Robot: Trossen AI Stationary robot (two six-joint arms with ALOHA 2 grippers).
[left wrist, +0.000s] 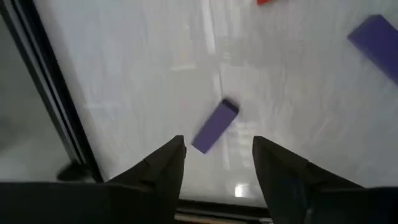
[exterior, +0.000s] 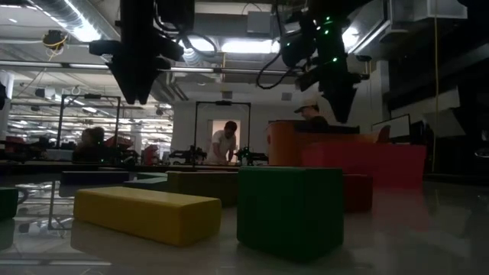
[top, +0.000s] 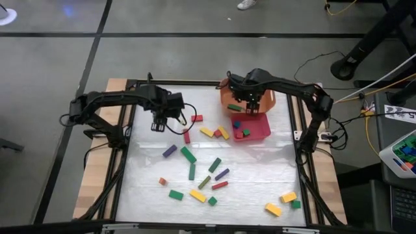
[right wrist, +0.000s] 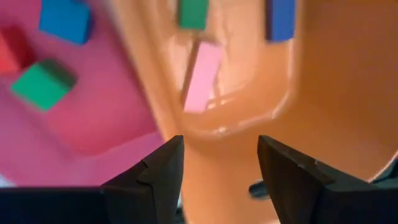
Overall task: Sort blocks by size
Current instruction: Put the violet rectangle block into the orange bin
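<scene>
Several blocks lie scattered on the white table top [top: 149, 188], bars and cubes in green, yellow, red, purple and orange. My left gripper [top: 158, 125] hangs open above the table's far left part. In its wrist view [left wrist: 217, 155] a purple bar [left wrist: 214, 124] lies on the table below, past the fingertips, untouched. My right gripper [top: 253, 104] is open and empty above the orange bin [top: 227, 97]. In its wrist view [right wrist: 221, 155] a pink bar [right wrist: 202, 74], a green block [right wrist: 193, 12] and a blue bar [right wrist: 280, 18] lie in the bin.
The pink-red tray [top: 263, 127] beside the bin holds blue [right wrist: 65, 18], green [right wrist: 40, 84] and red cubes. Yellow bars [top: 207, 132] lie by the tray. A yellow bar [exterior: 149, 214] and a green cube [exterior: 290, 210] lie near the front edge. People stand in the room behind.
</scene>
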